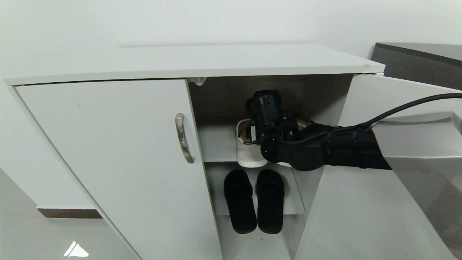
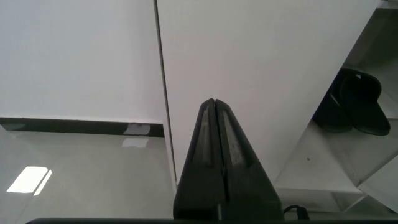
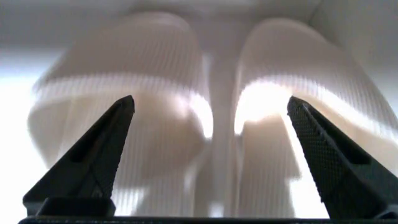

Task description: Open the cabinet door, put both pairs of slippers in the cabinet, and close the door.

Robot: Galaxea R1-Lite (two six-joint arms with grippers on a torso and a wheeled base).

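Observation:
The white cabinet has its right door swung open and its left door shut. A pair of black slippers lies on the lower shelf, also seen as black slippers in the left wrist view. A pair of white slippers sits on the upper shelf. My right gripper is inside the upper compartment, open, its fingers spread just short of the white slippers. My left gripper is shut and empty, low in front of the closed left door.
The closed left door carries a metal handle. The open door stands at the right beside my right arm. A dark grey piece of furniture stands behind it. Bare glossy floor lies to the left of the cabinet.

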